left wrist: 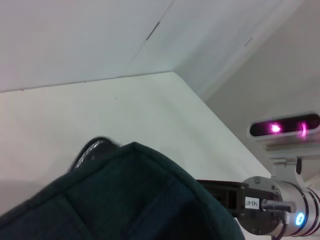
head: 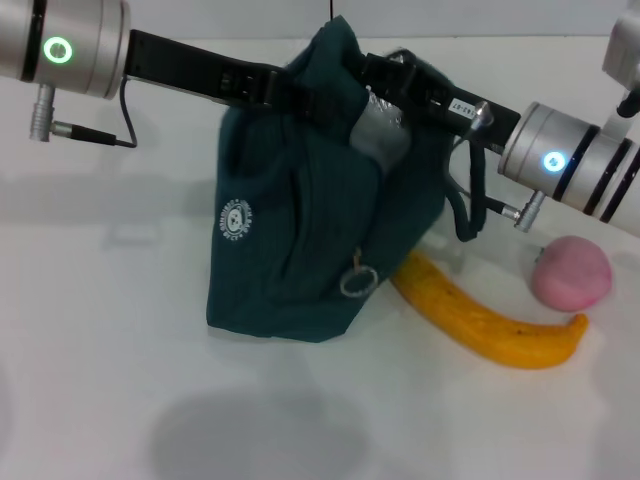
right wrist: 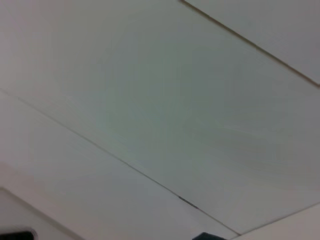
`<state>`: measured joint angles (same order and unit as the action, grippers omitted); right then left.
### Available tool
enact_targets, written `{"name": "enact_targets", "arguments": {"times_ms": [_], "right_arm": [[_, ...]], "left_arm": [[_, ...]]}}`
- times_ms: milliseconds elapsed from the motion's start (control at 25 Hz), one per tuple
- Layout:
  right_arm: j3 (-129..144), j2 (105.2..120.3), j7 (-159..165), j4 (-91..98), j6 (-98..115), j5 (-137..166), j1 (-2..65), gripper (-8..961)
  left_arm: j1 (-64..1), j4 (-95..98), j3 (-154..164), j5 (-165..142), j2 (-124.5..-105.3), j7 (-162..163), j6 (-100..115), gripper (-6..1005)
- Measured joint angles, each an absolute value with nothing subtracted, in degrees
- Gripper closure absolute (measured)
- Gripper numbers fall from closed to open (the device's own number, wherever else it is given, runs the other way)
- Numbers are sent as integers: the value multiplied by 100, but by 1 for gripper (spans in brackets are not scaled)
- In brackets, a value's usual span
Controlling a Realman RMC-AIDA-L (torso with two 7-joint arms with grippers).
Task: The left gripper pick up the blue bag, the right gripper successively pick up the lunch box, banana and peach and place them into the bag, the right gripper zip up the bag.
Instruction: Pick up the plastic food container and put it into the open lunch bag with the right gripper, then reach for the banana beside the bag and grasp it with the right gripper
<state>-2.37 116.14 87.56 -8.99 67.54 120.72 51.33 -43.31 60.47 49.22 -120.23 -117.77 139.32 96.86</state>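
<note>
Head view: blue bag [head: 300, 230] upright on counter [head: 100, 380]. Left claw [head: 285, 85] grips bag's top; right claw [head: 385, 75] at the opening, state unclear. Banana [head: 480, 320] and peach [head: 570, 272] lie right of bag. Left wrist view: bag top [left wrist: 125, 200], right arm [left wrist: 270, 202] beyond. Right wrist view: mostly white wall.

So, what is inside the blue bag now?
At the blue bag's open top a grey object shows, probably the lunch box. The fabric hides everything deeper. Banana and peach lie outside.

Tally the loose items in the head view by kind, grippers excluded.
Bag: 1
Banana: 1
Peach: 1
Grey item in the bag's mouth, likely the lunch box: 1
Total: 4
</note>
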Motion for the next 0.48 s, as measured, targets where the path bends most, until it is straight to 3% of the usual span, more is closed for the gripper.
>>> {"name": "enact_targets", "arguments": {"times_ms": [120,480], "right_arm": [[-235,11609,8658,-725,6946,12276,5077,677],[-269,11575,8091,-210,8469,12581,4566,490]], "left_arm": [[-4329,6046,4922,-12022,-11770,13934,9686,946],[-4293,6045,4904,-12022,-11748,13916,9677,946]]}}
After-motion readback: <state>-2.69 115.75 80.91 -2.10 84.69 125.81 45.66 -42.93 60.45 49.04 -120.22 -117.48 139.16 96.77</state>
